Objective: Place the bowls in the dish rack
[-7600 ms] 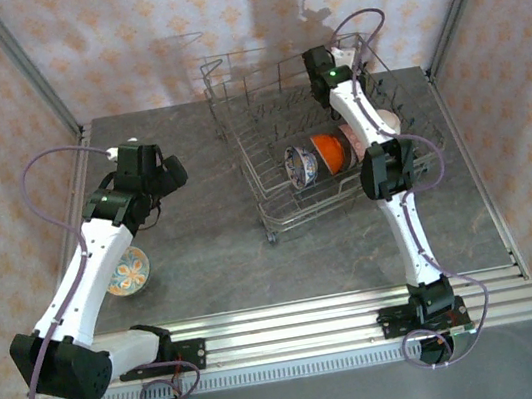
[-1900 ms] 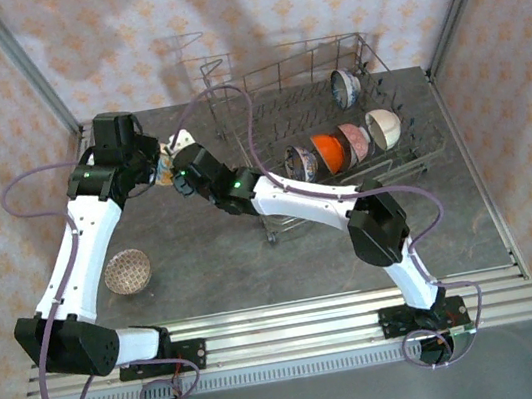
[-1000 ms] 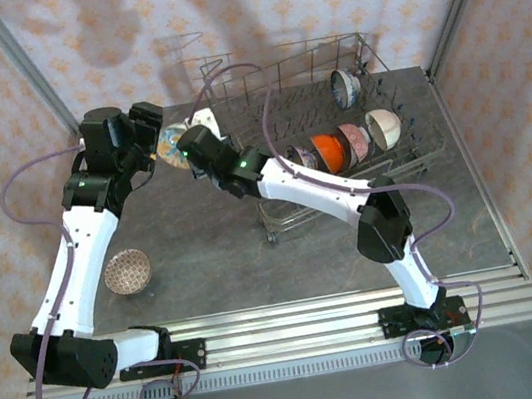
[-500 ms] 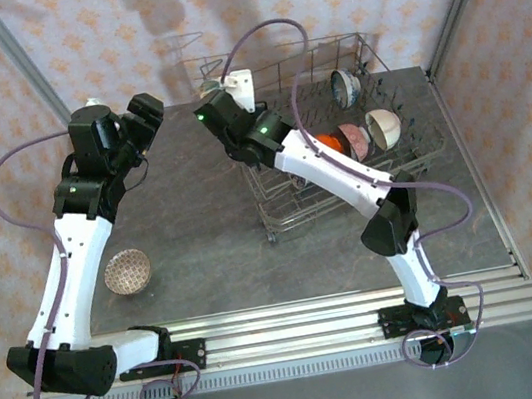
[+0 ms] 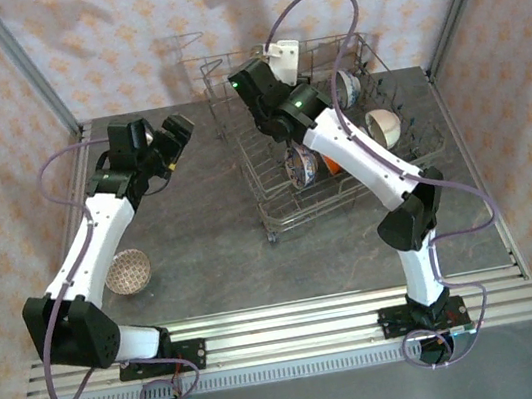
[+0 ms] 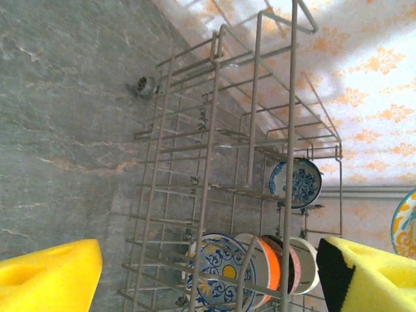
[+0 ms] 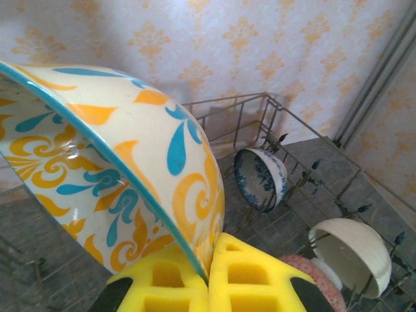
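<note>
The rack (image 5: pixel 278 213) stands just ahead of the left gripper (image 5: pixel 173 141), whose jaws are spread wide and empty, and beneath the right gripper (image 7: pixel 208 273). The right jaws are clamped on the rim of a yellow-and-blue bowl (image 7: pixel 97 162), which rises tilted to their left. Beyond these jaws a blue bowl (image 7: pixel 260 175) stands on edge in the rack; a white bowl (image 7: pixel 351 253) sits to their right. A brown bowl (image 5: pixel 128 272) lies outside the rack, well behind the left jaws.

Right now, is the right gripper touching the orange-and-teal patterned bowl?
Touching. The right wrist view shows the patterned bowl with its rim pinched between the right gripper's yellow pads.
</note>
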